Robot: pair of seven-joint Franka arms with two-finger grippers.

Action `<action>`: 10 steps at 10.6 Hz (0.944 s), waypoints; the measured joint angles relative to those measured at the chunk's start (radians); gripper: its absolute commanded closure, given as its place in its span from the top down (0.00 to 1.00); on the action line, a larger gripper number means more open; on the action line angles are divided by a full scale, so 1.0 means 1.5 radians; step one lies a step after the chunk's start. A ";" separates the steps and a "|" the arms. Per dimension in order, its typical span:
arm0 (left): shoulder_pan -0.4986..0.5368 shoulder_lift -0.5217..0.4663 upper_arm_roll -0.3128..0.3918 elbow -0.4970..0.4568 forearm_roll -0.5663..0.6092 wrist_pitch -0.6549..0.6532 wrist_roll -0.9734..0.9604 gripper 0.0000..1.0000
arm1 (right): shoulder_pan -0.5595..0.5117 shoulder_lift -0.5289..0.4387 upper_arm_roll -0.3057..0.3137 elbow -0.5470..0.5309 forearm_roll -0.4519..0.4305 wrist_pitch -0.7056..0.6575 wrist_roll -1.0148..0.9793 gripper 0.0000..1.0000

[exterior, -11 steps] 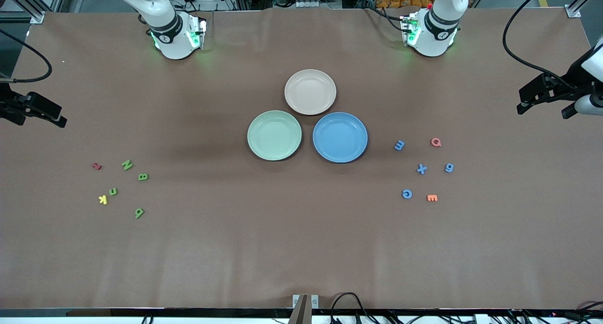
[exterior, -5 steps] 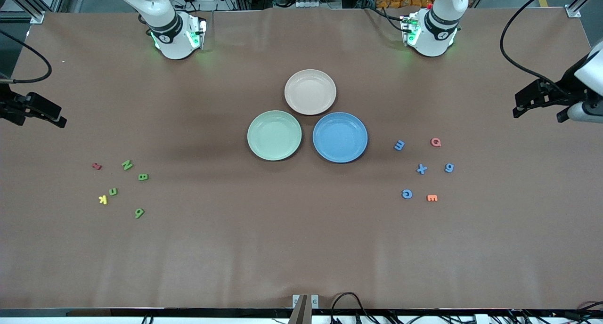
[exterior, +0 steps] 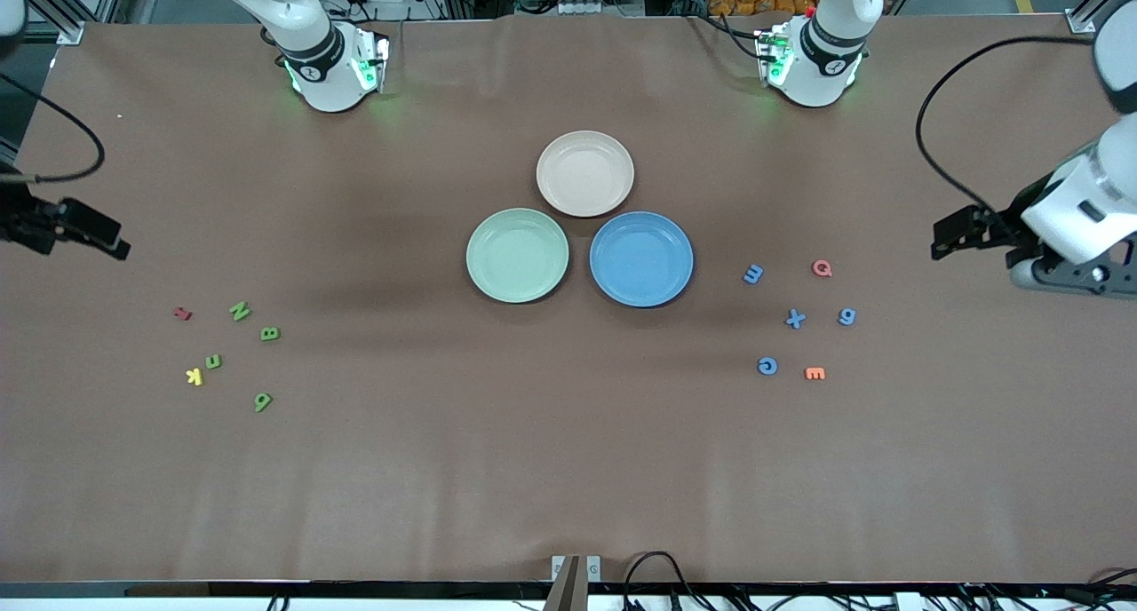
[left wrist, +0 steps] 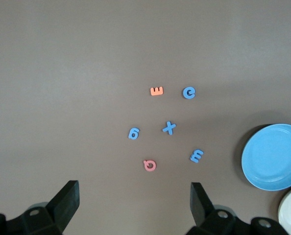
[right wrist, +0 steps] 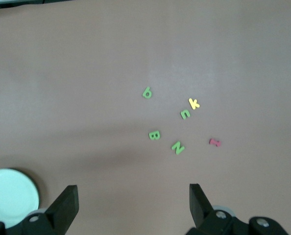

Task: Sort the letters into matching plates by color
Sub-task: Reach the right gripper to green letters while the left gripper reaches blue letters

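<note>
while all twelve letters lie on the brown table [exterior: 568, 469] and none is in a plate yet, the thing that matters is which arm is close to which pile. the four blue letters, the blue m [exterior: 753, 274], the blue x [exterior: 796, 319], the blue 9 [exterior: 847, 316] and the blue g [exterior: 767, 366], sit at the left arm's end of the table, mixed with a pink q [exterior: 822, 268] and an orange e [exterior: 814, 374]. the left gripper [exterior: 964, 234] hangs over bare table at that end, out past the pile toward the table's edge, with its fingers wide apart and holding nothing. in the left wrist view the pile lies ahead of the fingers, with the blue plate [exterior: 641, 258] past it.

the four green letters, the green n [exterior: 240, 311], the green b [exterior: 270, 334], the green u [exterior: 214, 361] and the green 6 [exterior: 263, 401], lie at the right arm's end, next to a yellow k [exterior: 194, 376] and a small red letter [exterior: 182, 313]. the right gripper [exterior: 89, 231] hangs over that end, also spread wide and empty. the pale green plate [exterior: 517, 255] sits in the middle, just beside the blue one, with a beige plate [exterior: 585, 173] farther from the front camera. each arm probably takes its own pile.
</note>
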 measured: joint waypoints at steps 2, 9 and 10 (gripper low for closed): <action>-0.003 0.007 -0.007 -0.040 0.000 0.059 0.000 1.00 | -0.002 0.037 0.000 -0.045 0.001 0.115 0.001 1.00; -0.011 0.055 -0.021 -0.134 0.000 0.197 0.000 1.00 | -0.004 0.166 0.000 -0.182 0.053 0.372 0.003 1.00; -0.011 0.060 -0.021 -0.134 0.000 0.202 0.001 1.00 | -0.007 0.179 -0.001 -0.205 0.065 0.412 0.004 1.00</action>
